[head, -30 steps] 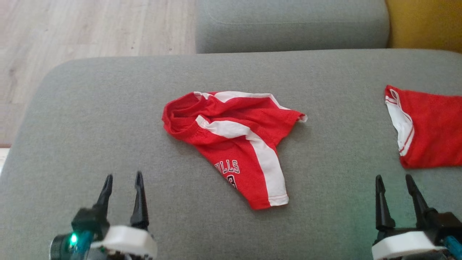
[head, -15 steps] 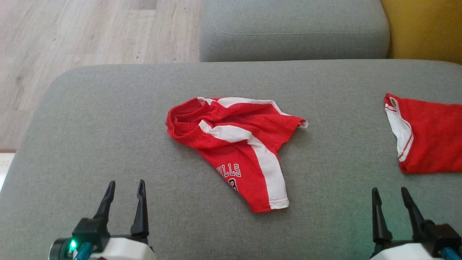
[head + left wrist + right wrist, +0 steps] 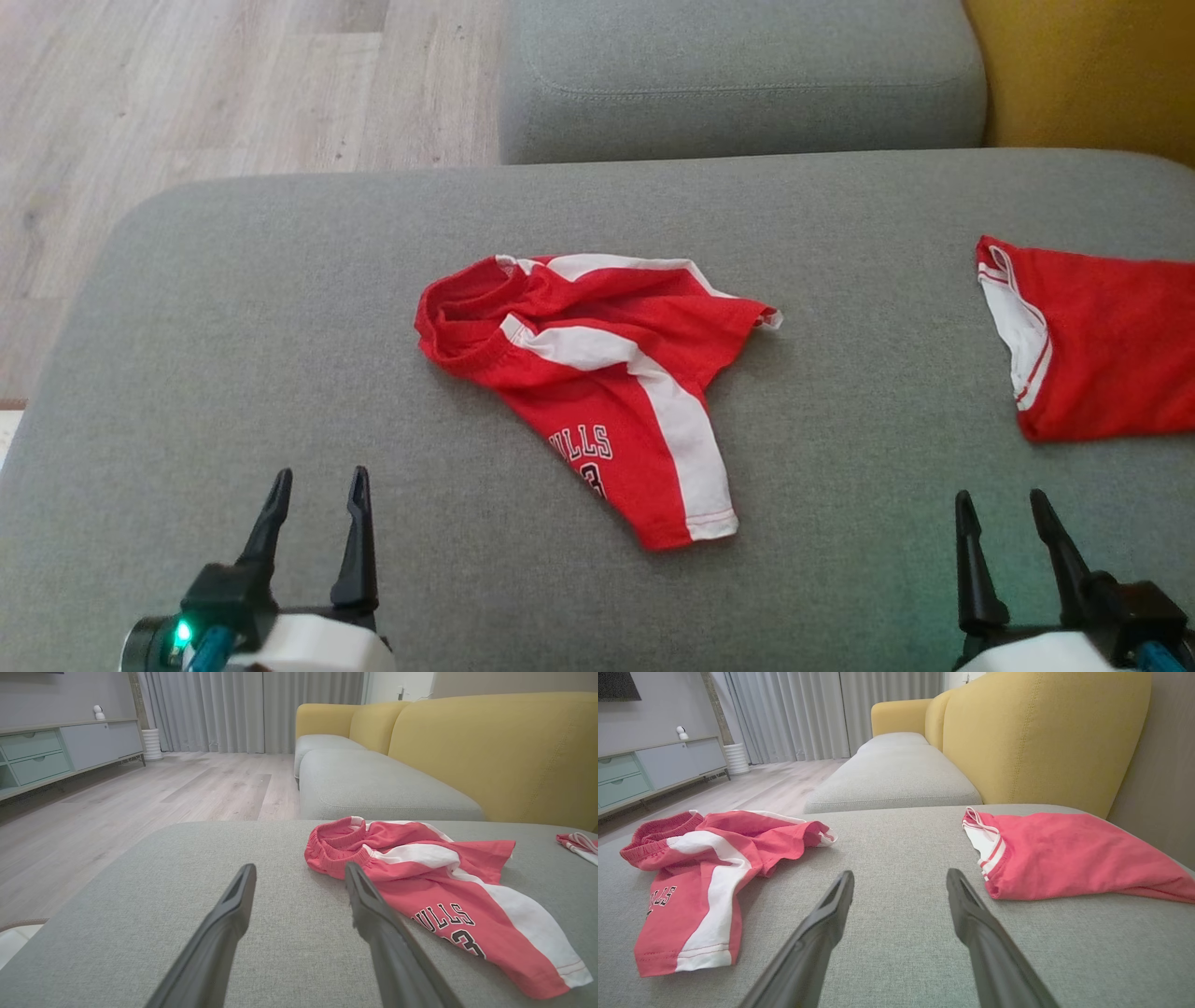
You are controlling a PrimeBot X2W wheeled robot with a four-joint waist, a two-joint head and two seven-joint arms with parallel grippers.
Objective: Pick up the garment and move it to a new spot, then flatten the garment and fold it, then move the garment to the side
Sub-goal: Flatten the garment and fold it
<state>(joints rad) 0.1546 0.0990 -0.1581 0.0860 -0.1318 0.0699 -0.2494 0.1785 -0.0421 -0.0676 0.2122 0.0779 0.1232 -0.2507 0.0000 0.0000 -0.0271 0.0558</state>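
On the wide grey fabric seat cushion [image 3: 280, 327], near its middle, lies the garment: a pair of red knit shorts with a white side stripe and black-and-white lettering [image 3: 597, 373]. It is crumpled and unfolded, its elastic waistband bunched toward the robot's left and one leg hem pointing toward the robot. The left wrist view shows the gathered waistband [image 3: 336, 847] just beyond and to the right of that arm's fingers.

The left gripper [image 3: 318, 471] hovers low over bare cushion at the lower left, its jaws spread wide with nothing between them; it stands apart from the shorts. The right gripper [image 3: 1000, 495] hovers at the lower right, its jaws likewise fully spread and empty, over bare cushion between the shorts and a second red fabric piece with white trim [image 3: 1111, 336]. That piece lies flat near the cushion's right edge, well apart from the shorts.

Beyond the near cushion sits a second grey seat cushion [image 3: 738, 75], with a yellow upholstered backrest [image 3: 1083, 75] on the right. Pale wood-plank flooring [image 3: 187, 93] shows at the upper left.
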